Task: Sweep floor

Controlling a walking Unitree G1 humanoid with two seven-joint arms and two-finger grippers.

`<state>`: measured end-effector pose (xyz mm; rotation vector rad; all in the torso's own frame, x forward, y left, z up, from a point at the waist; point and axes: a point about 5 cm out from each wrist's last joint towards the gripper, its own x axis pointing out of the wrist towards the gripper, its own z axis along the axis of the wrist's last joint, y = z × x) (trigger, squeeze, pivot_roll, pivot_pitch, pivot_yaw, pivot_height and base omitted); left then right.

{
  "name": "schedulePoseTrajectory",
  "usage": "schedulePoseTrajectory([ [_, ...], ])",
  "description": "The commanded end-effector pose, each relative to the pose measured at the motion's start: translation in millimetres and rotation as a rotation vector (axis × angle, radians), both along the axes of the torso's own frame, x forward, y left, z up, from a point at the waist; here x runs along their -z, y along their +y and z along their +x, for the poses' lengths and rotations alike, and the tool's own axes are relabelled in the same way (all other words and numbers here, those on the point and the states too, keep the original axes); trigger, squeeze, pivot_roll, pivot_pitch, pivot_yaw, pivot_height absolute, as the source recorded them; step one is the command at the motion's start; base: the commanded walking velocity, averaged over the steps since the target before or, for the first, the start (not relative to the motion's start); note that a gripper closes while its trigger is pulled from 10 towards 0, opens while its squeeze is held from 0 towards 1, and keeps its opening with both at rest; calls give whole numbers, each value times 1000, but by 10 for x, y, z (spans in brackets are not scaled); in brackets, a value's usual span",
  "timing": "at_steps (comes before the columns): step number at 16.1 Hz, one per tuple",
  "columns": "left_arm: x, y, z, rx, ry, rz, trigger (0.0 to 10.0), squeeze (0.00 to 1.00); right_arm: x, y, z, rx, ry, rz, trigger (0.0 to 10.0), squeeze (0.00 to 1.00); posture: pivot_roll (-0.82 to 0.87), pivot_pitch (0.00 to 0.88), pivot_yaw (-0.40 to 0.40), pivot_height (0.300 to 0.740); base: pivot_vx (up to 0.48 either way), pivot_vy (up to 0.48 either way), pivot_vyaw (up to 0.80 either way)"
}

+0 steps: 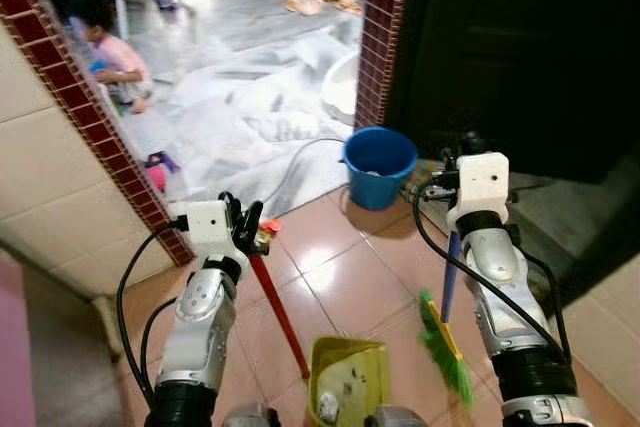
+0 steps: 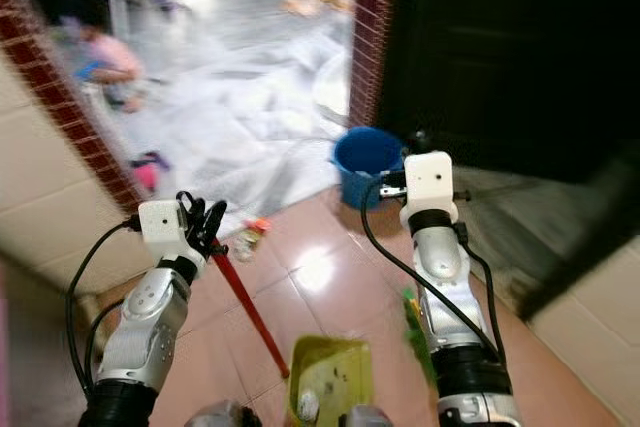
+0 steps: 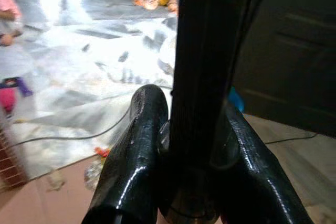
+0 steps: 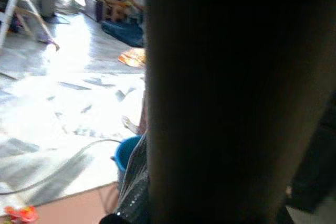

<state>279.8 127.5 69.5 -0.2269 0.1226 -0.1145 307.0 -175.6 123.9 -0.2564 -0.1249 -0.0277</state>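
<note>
My left gripper (image 1: 245, 222) is shut on the red handle (image 1: 280, 312) of a yellow-green dustpan (image 1: 348, 377), which rests on the tiles between my arms with bits of dirt in it. In the left wrist view both black fingers (image 3: 134, 156) clamp the dark handle (image 3: 202, 77). My right gripper (image 1: 463, 147) holds the blue handle (image 1: 450, 277) of a broom, whose green bristles (image 1: 447, 347) touch the floor beside the dustpan. An orange wrapper (image 1: 266, 234) lies on the tiles just past the left gripper.
A blue bucket (image 1: 378, 165) stands ahead by a brick pillar (image 1: 380, 37). A white sheet (image 1: 250, 117) and a cable (image 1: 300, 162) cover the floor beyond. A person (image 1: 115, 57) sits at the far left. A tiled wall (image 1: 50, 177) is close on my left, with a dark doorway (image 1: 520, 47) on the right.
</note>
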Motion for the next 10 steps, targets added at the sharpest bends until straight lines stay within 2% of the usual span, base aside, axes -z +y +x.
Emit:
schedulePoseTrajectory([
  [1, -349, 33, 104, -49, -151, -39, 10000, 0, -56, 51, 20, -21, -26, -20, 10000, 0, -62, 0, 55, 740, 0, 0, 0],
  [3, -510, 37, 163, -70, -205, -62, 10000, 0, -8, 18, 14, -9, -8, -31, 10000, 0, -62, 0, 55, 740, 154, 0, 0],
  [6, -738, 36, 236, -84, -263, -123, 10000, 0, 128, -27, -21, 5, 50, -67, 10000, 0, -61, 0, 56, 740, 432, 0, 0],
  [10, -951, -12, 287, -79, -307, -205, 10000, 0, 237, -45, -50, 5, 96, -83, 10000, 0, -66, 0, 58, 740, 480, 0, -800],
])
